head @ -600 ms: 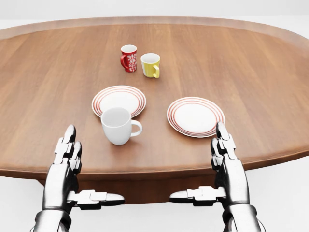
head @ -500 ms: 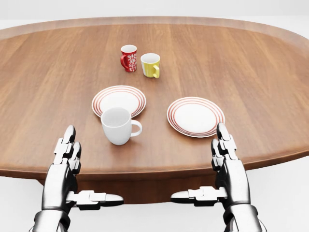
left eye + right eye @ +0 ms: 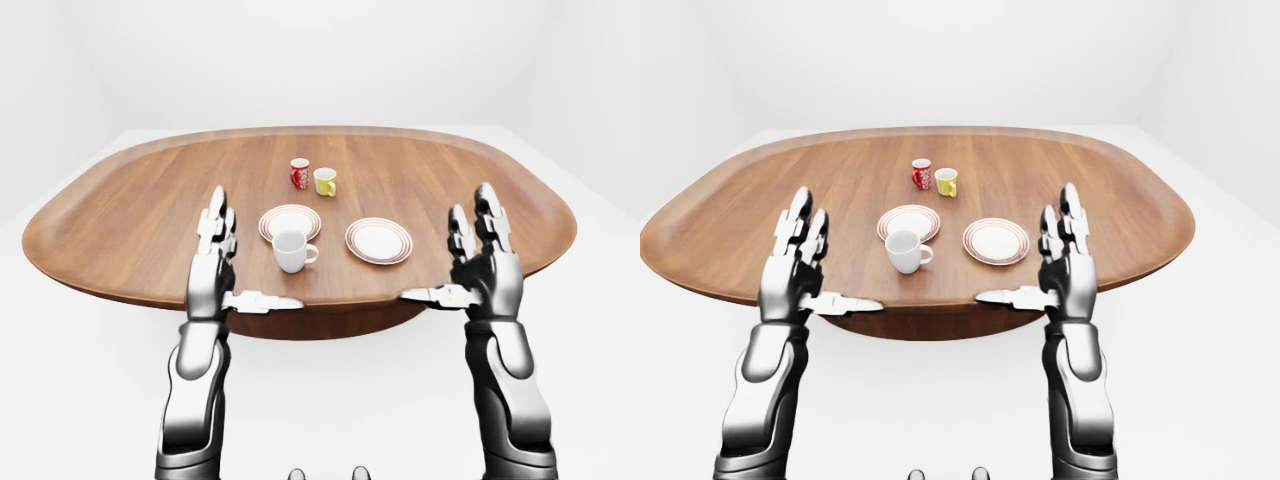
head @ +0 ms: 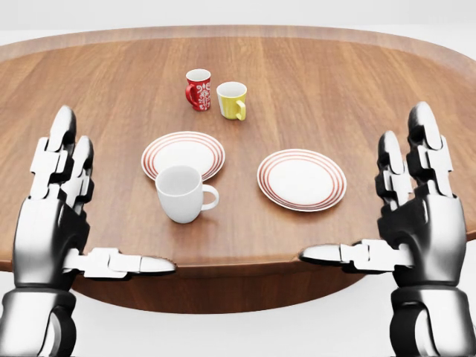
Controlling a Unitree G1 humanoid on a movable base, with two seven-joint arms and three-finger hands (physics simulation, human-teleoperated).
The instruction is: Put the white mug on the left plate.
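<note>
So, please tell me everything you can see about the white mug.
The white mug is plain, glossy, ceramic-looking and appears empty. It stands upright on the wooden table, its handle pointing to the head view's right. It sits just below the left plate, covering part of its rim in that view; contact cannot be told. Neither hand touches it.

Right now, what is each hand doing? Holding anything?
Left hand: open, holding nothing.
Right hand: open, holding nothing.
</note>
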